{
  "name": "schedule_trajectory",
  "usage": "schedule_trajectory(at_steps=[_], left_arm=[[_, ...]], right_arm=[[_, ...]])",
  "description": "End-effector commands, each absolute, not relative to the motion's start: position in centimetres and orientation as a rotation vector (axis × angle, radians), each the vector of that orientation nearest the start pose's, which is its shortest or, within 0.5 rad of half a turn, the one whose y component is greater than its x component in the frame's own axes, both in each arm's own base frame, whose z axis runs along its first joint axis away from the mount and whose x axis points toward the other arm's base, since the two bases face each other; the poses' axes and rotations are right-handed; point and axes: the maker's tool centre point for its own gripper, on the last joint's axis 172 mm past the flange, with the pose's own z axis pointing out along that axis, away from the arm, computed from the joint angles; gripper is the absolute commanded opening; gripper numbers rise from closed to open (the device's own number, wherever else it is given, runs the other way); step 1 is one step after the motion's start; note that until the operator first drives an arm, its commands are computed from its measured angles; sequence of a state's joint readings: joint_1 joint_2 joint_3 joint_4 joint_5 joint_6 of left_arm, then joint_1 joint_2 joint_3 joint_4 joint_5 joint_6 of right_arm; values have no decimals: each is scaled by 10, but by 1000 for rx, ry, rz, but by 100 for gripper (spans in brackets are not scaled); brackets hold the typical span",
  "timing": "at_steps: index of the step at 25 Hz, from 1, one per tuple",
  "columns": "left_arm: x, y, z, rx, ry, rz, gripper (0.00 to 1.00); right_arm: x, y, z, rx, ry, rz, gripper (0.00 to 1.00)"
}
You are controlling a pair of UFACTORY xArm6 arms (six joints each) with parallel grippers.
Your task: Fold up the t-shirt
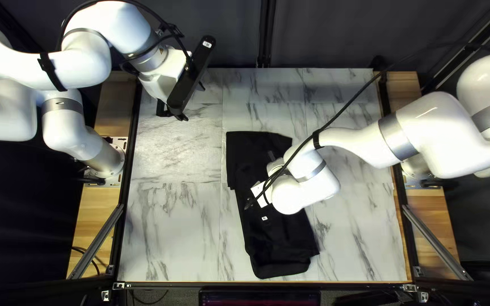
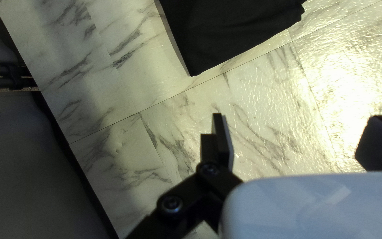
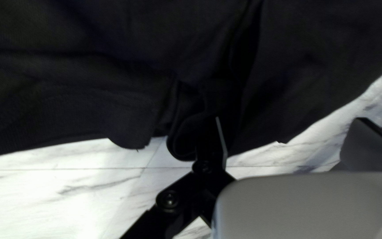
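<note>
A black t-shirt (image 1: 279,243) lies in a long narrow strip on the table, its upper end skewed. Over its middle my right gripper (image 1: 256,211) is low, partly lost against the black cloth. In the right wrist view that gripper (image 3: 290,132) has its fingers wide apart, one beside a curled fold of the t-shirt (image 3: 315,66). My left gripper (image 1: 193,102) hangs to the left of the shirt's far end. Its own wrist view shows the gripper (image 2: 297,132) open over bare marble, with a corner of the t-shirt (image 2: 231,31) ahead.
The marble-patterned table (image 1: 171,238) shows bare surface on both sides of the shirt. My right arm crosses above the table's right half, with a black cable looping along it. Dark rails (image 1: 125,187) run along the table's sides, and a dark curtain (image 1: 336,34) stands behind.
</note>
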State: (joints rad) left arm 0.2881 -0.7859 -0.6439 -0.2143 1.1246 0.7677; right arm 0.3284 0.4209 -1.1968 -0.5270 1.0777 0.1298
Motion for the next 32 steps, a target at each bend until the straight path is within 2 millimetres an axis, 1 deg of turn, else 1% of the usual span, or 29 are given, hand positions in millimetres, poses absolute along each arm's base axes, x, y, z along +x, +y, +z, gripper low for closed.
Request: schedule_trajectory(at_steps=[1, 3, 4, 5, 6, 7, 8, 9, 10, 15, 21, 30, 31, 32], left_arm=[[339, 54, 306, -3046, 644, -577, 100], [339, 54, 306, -3046, 644, -577, 100], [339, 54, 306, -3046, 644, -577, 100], [339, 54, 306, -3046, 644, -577, 100], [339, 54, 306, -3046, 644, -577, 100], [339, 54, 306, -3046, 644, -577, 100], [339, 54, 306, -3046, 644, -577, 100], [339, 54, 306, -3046, 644, -577, 100], [339, 54, 306, -3046, 644, -577, 100], [339, 54, 306, -3046, 644, -577, 100], [339, 54, 306, -3046, 644, -577, 100], [339, 54, 306, -3046, 644, -577, 100], [339, 54, 306, -3046, 644, -577, 100], [339, 54, 306, -3046, 644, -577, 100]], right_arm=[[482, 59, 53, -3476, -927, 357, 100], [484, 59, 53, -3477, -927, 361, 100], [485, 59, 53, -3479, -929, 363, 97], [486, 60, 53, -3480, -930, 365, 80], [487, 60, 53, -3483, -932, 368, 80], [487, 60, 53, -3485, -933, 371, 51], [487, 60, 53, -3486, -934, 372, 4], [487, 60, 52, -3487, -936, 376, 2], [487, 60, 51, -3488, -937, 377, 0], [487, 62, 51, -3489, -940, 388, 0], [483, 66, 60, -3496, -938, 402, 0], [480, 72, 66, -3500, -946, 420, 1], [479, 72, 65, -3498, -947, 422, 16], [478, 72, 65, -3498, -947, 423, 33]])
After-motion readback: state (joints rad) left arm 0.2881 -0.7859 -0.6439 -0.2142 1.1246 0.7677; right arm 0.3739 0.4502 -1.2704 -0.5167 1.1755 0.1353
